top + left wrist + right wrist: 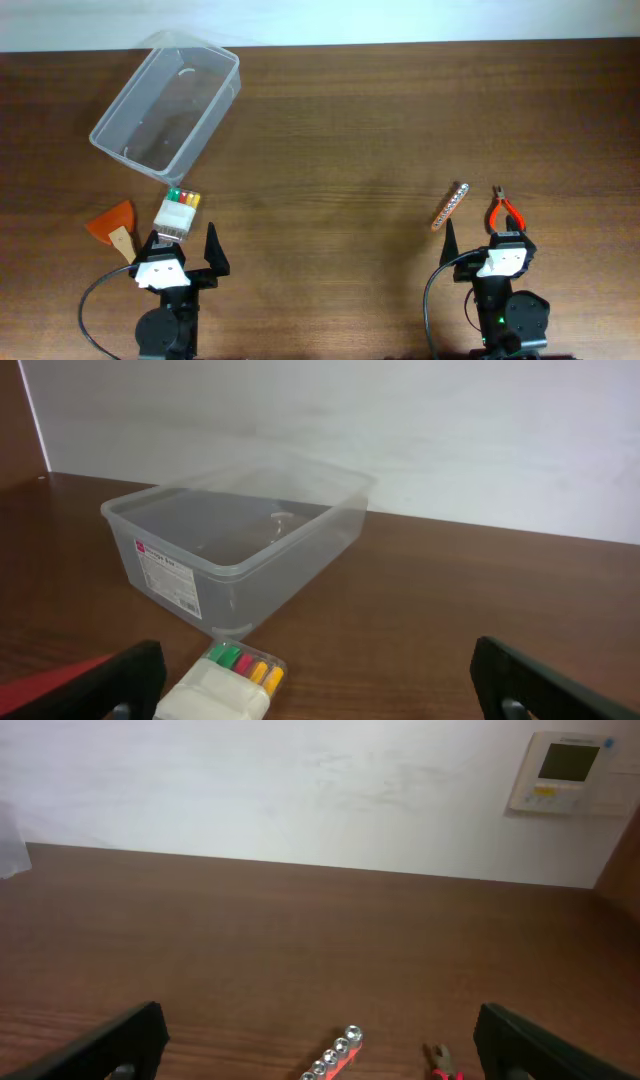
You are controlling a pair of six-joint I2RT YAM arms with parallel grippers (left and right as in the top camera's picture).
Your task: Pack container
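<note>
left claw point(185, 248) and right claw point(487, 245) are idling released, the container point(126, 92) sitting empty, the marker box point(180, 212) likely needing grasping next.

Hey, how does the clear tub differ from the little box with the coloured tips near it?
The container is far larger than the small box. The container is clear and looks empty; the small box is whitish and shows green, red, orange and yellow tips. The container sits farther back; the small box lies just ahead of the left gripper. Both are rectangular and rest askew on the left side of the table.
</note>
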